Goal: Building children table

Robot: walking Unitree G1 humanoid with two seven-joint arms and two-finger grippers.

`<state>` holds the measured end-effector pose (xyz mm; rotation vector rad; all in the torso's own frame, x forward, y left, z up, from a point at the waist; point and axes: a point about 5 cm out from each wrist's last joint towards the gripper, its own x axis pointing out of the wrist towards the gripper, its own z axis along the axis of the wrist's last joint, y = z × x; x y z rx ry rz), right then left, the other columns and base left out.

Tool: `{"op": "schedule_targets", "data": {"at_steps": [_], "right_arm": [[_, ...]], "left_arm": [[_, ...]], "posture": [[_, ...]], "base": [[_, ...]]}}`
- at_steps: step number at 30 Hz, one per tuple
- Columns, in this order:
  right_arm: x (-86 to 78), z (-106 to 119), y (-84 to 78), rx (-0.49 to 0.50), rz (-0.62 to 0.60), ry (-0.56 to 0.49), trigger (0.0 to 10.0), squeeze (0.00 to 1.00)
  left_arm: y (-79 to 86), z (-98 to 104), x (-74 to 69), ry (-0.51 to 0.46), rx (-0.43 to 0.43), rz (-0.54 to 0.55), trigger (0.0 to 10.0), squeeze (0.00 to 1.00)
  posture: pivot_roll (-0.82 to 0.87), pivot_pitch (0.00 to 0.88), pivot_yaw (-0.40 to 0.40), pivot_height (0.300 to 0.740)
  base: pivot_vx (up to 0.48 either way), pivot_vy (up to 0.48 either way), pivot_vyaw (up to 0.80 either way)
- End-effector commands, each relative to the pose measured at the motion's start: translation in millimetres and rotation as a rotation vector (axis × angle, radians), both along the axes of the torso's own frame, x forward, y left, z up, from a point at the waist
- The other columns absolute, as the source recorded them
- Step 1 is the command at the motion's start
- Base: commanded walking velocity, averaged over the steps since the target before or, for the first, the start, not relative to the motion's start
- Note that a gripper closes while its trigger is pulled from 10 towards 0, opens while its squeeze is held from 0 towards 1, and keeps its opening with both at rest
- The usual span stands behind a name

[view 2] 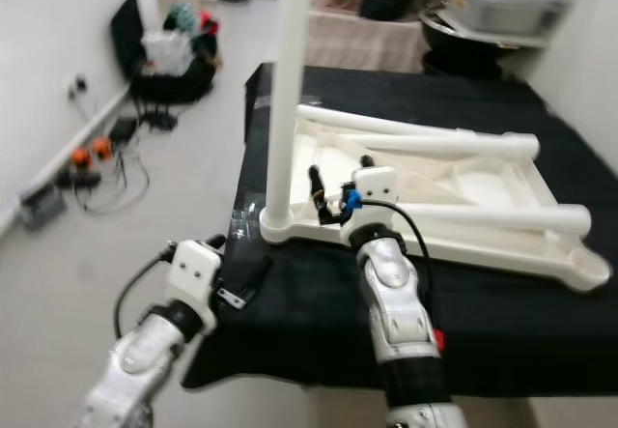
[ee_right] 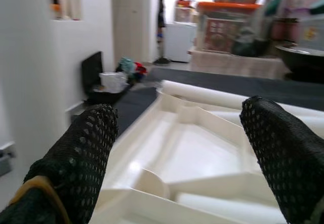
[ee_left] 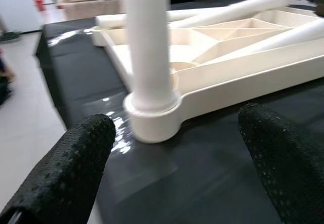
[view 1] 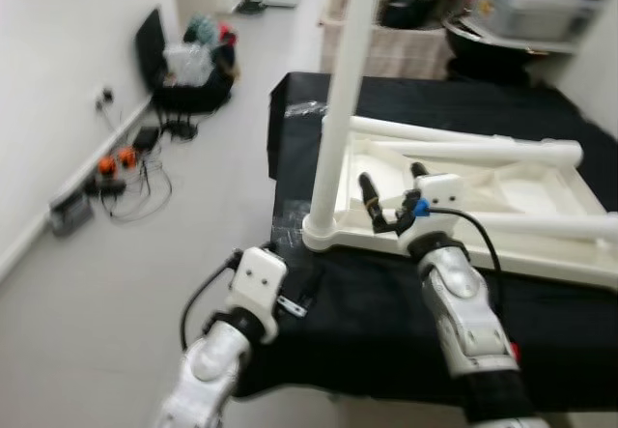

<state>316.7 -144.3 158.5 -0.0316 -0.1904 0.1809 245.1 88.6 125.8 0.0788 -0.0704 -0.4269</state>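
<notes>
Loosely, 3 legs point(view 1: 473, 148) lie inside the upturned tabletop point(view 1: 541, 191).

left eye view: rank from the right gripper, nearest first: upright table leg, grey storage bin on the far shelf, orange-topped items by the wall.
From the right gripper, jaws open over the upturned tabletop:
1. Upright table leg, just to its left, standing in the near corner socket.
2. Grey storage bin, far ahead on the right.
3. Orange-topped items, on the floor at the left wall.
</notes>
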Motion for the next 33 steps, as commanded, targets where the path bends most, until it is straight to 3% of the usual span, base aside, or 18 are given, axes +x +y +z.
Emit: {"op": "schedule_targets", "data": {"at_steps": [1, 6, 17, 22, 33], "right_arm": [[-1.9, -1, -1.2, -0.01, -0.018, 0.002, 10.0, 0.0], [-17.2, -6, 12.6, -0.037, 0.091, 0.002, 10.0, 0.0], [-32.0, -11, 13.5, -0.076, 0.121, 0.006, 10.0, 0.0], [-6.7, 10, 9.2, -0.063, 0.06, -0.051, 10.0, 0.0], [0.2, 20, 4.3, -0.092, 0.056, -0.078, 10.0, 0.0]], "left_arm": [[0.9, 0, 1.1, 0.001, 0.014, 0.007, 10.0, 0.0], [12.3, 13, 1.7, -0.046, 0.022, 0.054, 10.0, 0.0], [19.0, 15, -7.8, -0.078, 0.069, 0.067, 10.0, 0.0], [17.0, 16, -3.7, -0.091, 0.077, 0.046, 10.0, 0.0], [27.9, 16, 0.5, -0.091, 0.099, 0.075, 10.0, 0.0]], "posture": [[0.04, 0.0, -0.064, 0.74], [0.04, 0.0, -0.059, 0.74], [0.04, 0.0, -0.056, 0.74], [0.04, 0.0, -0.055, 0.74], [0.03, 0.0, -0.056, 0.74]], "base": [[0.0, 0.0, 0.0], [0.0, 0.0, 0.0], [0.0, 0.0, 0.0], [0.0, -0.439, 0.0], [0.0, -0.436, 0.0]]}}
